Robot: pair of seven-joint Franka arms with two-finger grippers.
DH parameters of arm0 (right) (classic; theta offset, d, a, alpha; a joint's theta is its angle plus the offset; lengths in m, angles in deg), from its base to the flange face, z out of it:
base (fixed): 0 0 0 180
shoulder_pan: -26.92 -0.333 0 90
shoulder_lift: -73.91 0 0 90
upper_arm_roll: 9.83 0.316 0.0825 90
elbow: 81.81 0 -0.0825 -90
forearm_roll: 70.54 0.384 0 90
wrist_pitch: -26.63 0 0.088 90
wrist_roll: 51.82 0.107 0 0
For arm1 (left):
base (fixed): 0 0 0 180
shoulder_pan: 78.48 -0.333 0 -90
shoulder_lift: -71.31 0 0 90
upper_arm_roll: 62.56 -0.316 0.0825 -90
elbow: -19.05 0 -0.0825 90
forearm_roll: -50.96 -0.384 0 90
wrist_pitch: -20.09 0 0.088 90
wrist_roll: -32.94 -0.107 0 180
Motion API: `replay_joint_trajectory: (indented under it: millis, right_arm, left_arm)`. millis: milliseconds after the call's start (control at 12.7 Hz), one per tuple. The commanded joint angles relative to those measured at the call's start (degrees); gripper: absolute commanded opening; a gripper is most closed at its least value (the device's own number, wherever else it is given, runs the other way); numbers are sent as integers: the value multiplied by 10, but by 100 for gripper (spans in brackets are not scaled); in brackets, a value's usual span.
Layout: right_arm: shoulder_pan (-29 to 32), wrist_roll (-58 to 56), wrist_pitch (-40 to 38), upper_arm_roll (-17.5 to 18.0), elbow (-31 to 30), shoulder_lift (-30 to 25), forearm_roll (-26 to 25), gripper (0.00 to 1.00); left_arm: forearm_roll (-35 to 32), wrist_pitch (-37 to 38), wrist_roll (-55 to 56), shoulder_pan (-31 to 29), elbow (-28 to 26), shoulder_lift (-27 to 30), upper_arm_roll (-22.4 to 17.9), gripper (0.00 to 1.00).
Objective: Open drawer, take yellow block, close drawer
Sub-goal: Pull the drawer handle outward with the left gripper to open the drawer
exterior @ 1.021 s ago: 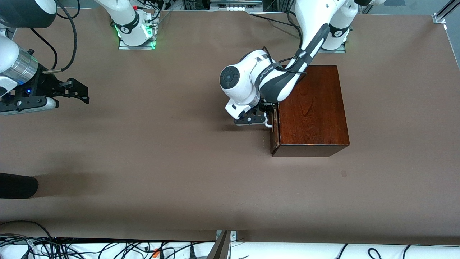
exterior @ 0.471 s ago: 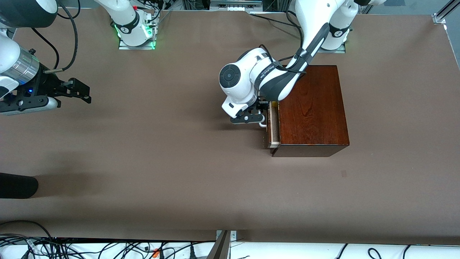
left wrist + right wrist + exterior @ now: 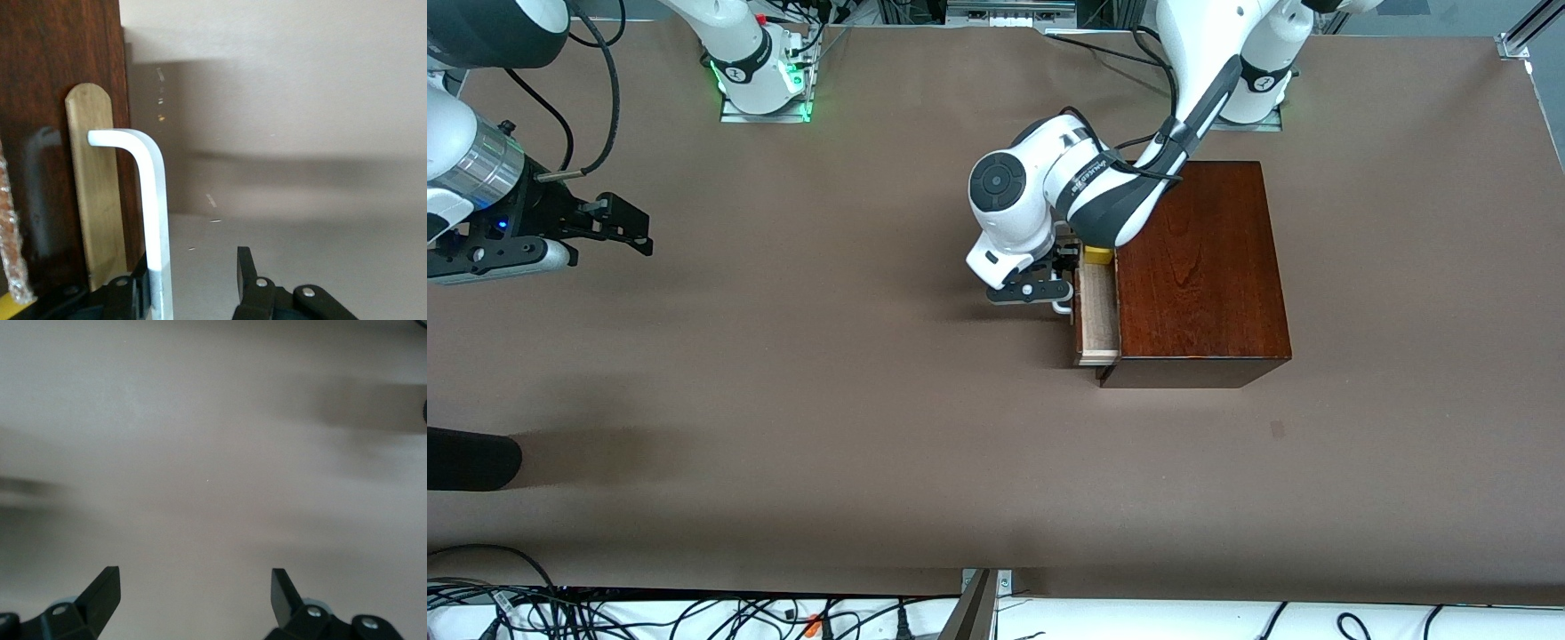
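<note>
The glossy dark-wood box (image 3: 1200,267) stands at the left arm's end of the table. Its drawer (image 3: 1096,313) is pulled partly out, with the pale tray showing. The yellow block (image 3: 1098,256) sits in the tray at the end farther from the front camera. My left gripper (image 3: 1064,283) is open at the drawer's front, with the white handle (image 3: 1061,308) between its fingers. In the left wrist view the handle (image 3: 157,200) rests against one finger (image 3: 140,293) while the other stands well apart from it. My right gripper (image 3: 630,227) waits open and empty over bare table at the right arm's end.
A dark rounded object (image 3: 471,458) pokes in at the right arm's end, nearer to the front camera. Cables (image 3: 605,613) lie along the table's front edge. The brown tabletop (image 3: 827,356) stretches between the two grippers.
The drawer has slid out of the box toward the right arm's end, and my left gripper moved with the handle. The yellow block has come into view. The right arm stayed put.
</note>
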Motion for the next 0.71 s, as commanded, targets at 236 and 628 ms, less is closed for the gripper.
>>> replay_joint_trajectory:
  millis: [236,628]
  right_arm:
    - [0,4,-3,-1,10,2,10,100]
    - [0,5,-3,-1,10,2,10,100]
  left_arm:
    - [91,-107,9,25,27,-30,7,54]
    - [106,-110,46,52,81,-64,5,54]
